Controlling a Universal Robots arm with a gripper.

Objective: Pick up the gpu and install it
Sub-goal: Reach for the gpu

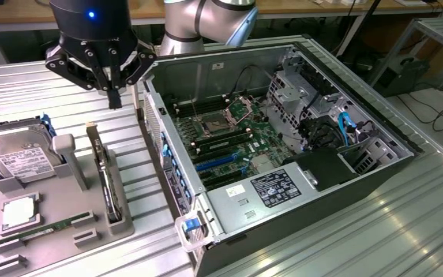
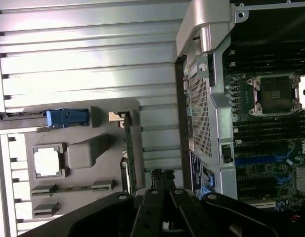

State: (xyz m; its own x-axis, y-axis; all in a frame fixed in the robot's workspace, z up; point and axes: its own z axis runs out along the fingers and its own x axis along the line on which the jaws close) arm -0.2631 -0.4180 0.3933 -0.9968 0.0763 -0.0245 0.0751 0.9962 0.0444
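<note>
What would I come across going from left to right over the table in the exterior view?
Silver hard drive → gpu, standing on edge in the grey holder → open computer case.

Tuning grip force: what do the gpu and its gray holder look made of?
gpu: thin rigid circuit board, greenish edge, with a shiny metal strip along it.
gray holder: matte, uniform gray, rounded moulded shapes; probably plastic, though painted metal can't be excluded.

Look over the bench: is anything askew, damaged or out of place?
Nothing stands out. The gpu stands on edge in the grey holder, and the hard drive sits in its slot.
</note>
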